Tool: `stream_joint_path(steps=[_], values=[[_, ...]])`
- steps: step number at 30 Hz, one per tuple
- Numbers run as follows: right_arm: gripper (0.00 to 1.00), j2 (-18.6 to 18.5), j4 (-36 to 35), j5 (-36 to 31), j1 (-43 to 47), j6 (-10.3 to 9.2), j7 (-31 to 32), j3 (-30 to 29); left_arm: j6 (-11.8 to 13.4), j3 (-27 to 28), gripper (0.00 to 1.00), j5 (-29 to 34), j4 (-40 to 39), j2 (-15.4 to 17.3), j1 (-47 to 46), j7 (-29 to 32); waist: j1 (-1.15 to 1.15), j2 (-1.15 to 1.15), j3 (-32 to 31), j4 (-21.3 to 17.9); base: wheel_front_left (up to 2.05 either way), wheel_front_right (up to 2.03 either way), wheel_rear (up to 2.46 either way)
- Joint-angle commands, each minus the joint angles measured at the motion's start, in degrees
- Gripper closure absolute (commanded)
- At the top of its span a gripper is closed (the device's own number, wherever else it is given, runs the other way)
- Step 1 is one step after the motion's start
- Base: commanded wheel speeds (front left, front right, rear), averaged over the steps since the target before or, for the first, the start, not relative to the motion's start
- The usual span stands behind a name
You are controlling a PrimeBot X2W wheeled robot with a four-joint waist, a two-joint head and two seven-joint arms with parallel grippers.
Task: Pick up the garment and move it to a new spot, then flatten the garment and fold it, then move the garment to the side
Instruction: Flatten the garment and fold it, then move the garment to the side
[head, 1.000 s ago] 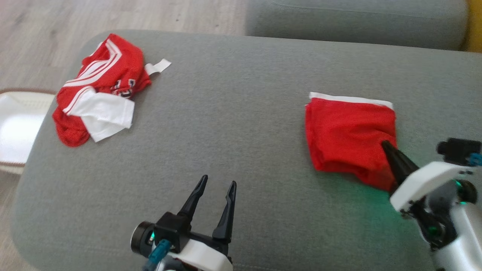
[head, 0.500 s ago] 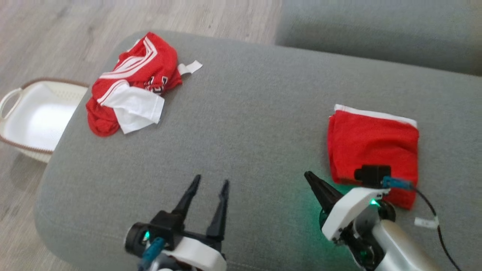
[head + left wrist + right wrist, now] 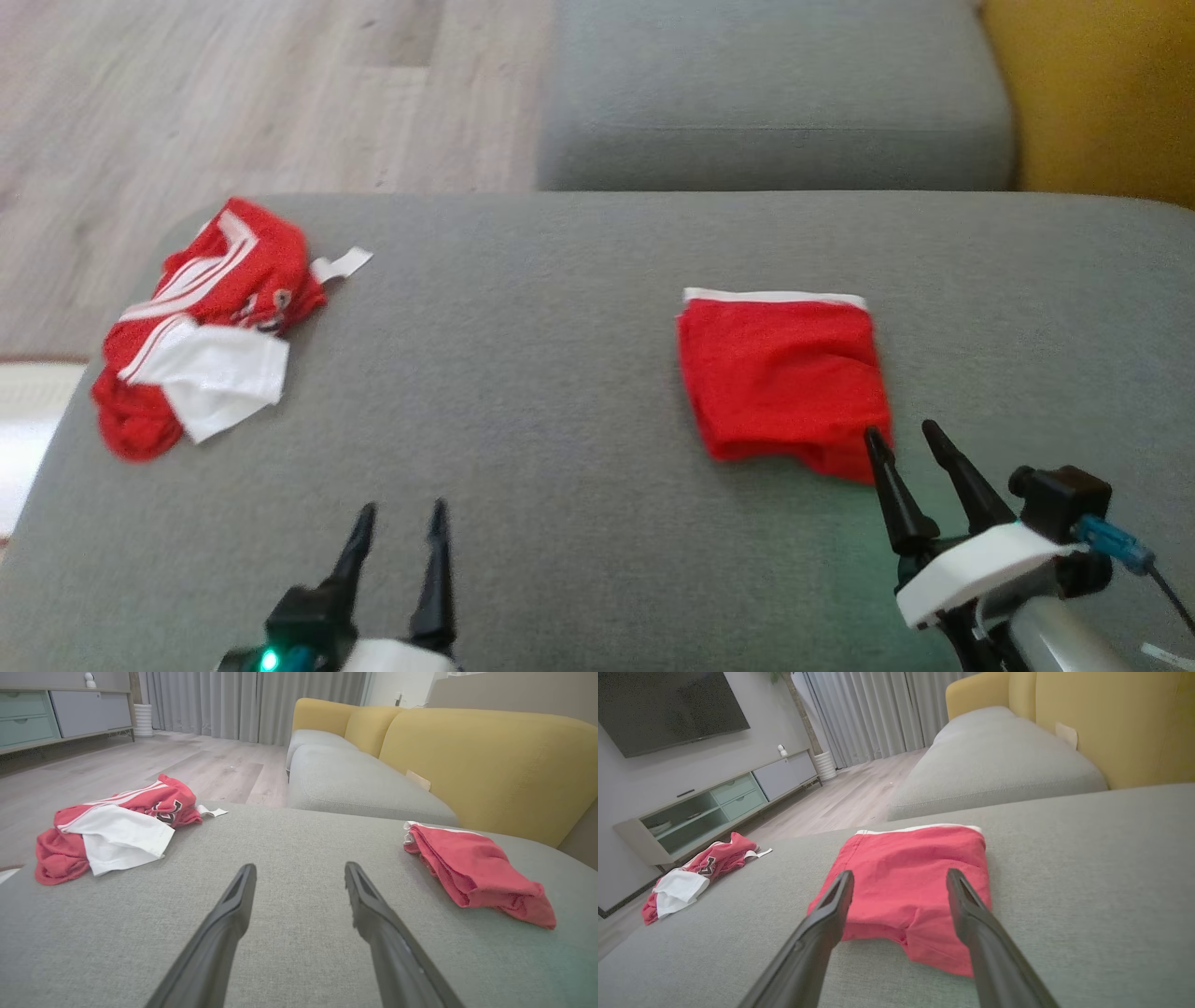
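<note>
A folded red garment (image 3: 784,373) with a white band along its far edge lies flat on the right part of the grey sofa cushion (image 3: 560,327). My right gripper (image 3: 901,429) is open just short of its near right corner and holds nothing. In the right wrist view the folded garment (image 3: 920,858) lies past the spread fingertips of that gripper (image 3: 900,873). My left gripper (image 3: 403,509) is open and empty above the cushion's near edge. The left wrist view shows its gripper (image 3: 300,868) over bare cushion, with the folded garment (image 3: 472,868) to its right.
A crumpled red and white jersey (image 3: 201,345) lies at the cushion's far left corner. A white basket (image 3: 28,420) stands on the floor past the left edge. A second grey seat (image 3: 766,84) and a yellow backrest (image 3: 1102,93) lie beyond.
The right gripper was shut with its tip on the folded garment's near edge. It drew off the cloth and now stands open beside the near right corner. The head camera has shifted.
</note>
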Motion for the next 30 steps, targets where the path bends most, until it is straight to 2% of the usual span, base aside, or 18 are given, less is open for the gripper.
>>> stream_joint_path(steps=[1,8,12,20,30], values=[[0.00,-0.8,-2.7,-2.1,-0.4,-0.05,-1.1,0.0,0.6,3.2,0.00,0.9,-1.5,-0.4,-0.7,-0.4,0.00,0.00,-1.6,-3.0,0.00,0.00,0.00],[0.00,0.9,-9.5,-10.1,4.7,-0.05,-1.2,-5.4,-1.3,5.9,0.00,4.4,-4.0,0.0,2.6,-0.4,0.00,0.00,-3.9,-5.3,0.00,0.00,0.00],[0.00,2.0,-11.1,-13.2,7.3,-0.05,-1.2,-6.9,-1.7,7.1,0.00,5.7,-5.6,0.0,4.5,-0.4,0.00,0.00,-5.1,-5.7,0.00,0.00,0.00],[0.00,3.9,-11.7,-17.7,11.6,-0.05,-1.2,-8.1,-3.3,8.7,0.00,7.8,-8.3,-0.2,9.3,-0.4,0.00,0.00,-7.0,-6.0,0.00,0.00,0.00],[0.00,6.0,-12.0,-20.1,13.8,-0.05,-1.2,-9.2,-3.3,9.9,0.00,8.0,-8.1,-0.4,9.8,-0.4,0.00,0.00,-7.1,-5.4,0.00,0.00,0.00]])
